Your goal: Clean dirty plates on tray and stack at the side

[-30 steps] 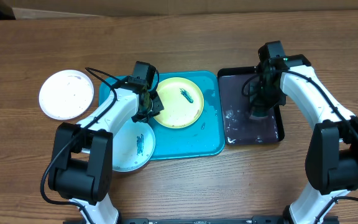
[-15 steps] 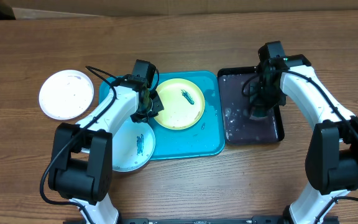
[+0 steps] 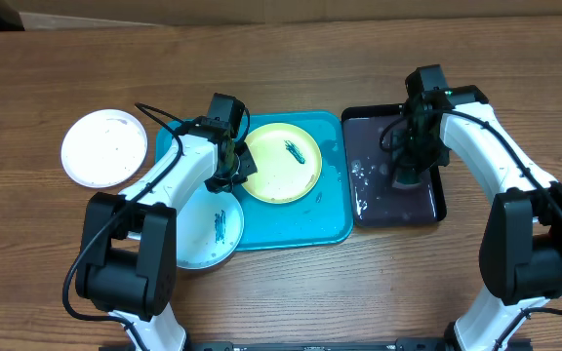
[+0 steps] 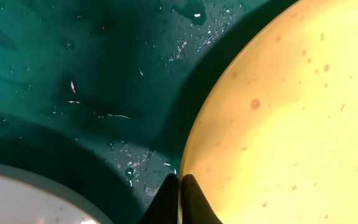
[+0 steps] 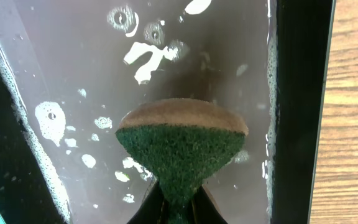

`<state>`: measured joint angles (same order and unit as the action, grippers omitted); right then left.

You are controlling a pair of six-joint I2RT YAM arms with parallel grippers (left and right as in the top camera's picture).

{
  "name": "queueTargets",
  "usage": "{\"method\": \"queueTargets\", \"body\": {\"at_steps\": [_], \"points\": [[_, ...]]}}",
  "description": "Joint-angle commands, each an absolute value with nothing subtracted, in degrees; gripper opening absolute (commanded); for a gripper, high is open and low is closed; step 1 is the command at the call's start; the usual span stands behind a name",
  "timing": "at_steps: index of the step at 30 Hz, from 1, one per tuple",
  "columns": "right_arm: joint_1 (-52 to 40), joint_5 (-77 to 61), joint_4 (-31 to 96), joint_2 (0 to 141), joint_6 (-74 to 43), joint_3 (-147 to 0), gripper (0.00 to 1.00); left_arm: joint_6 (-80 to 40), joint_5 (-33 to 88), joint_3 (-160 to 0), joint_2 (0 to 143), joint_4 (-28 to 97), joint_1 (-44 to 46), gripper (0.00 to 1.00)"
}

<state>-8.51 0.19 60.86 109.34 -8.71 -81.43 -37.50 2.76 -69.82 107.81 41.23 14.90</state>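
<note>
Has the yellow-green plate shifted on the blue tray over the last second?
No. The yellow-green plate sits where it did against the tray far rim, with the left end effector clamped on its edge.

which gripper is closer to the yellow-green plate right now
Left. The left gripper pinches the yellow-green plate's left rim, inside the turquoise tray. The right gripper is off to the plate's right, over the black tray, holding the green sponge.
</note>
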Motion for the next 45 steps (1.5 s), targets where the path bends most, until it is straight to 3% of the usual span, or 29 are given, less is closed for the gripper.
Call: {"method": "queueTargets", "body": {"at_steps": [1,21,31,40,45], "points": [[-8.7,-0.1,61.0,108.4,-8.5,-83.0,0.04,-36.1,2.4,-71.2,108.6,42.2,15.1,0.04],[-8.7,-4.6,66.9,108.4,-6.6,-88.0,0.04,-31.9,3.9,-70.5,108.6,42.4,18.0,0.04],[-8.7,-4.6,55.1,108.4,-6.5,-76.4,0.04,-31.9,3.9,-70.5,108.6,42.2,18.0,0.04],[-9.4,-5.9,65.9,108.2,-5.7,-91.8,0.04,-31.9,3.9,-70.5,108.6,41.9,18.0,0.04],[-11.3,-13.5,68.2,108.2,-5.7,-98.0,0.04,-31.9,3.9,-70.5,108.6,41.7,18.0,0.04]]}}
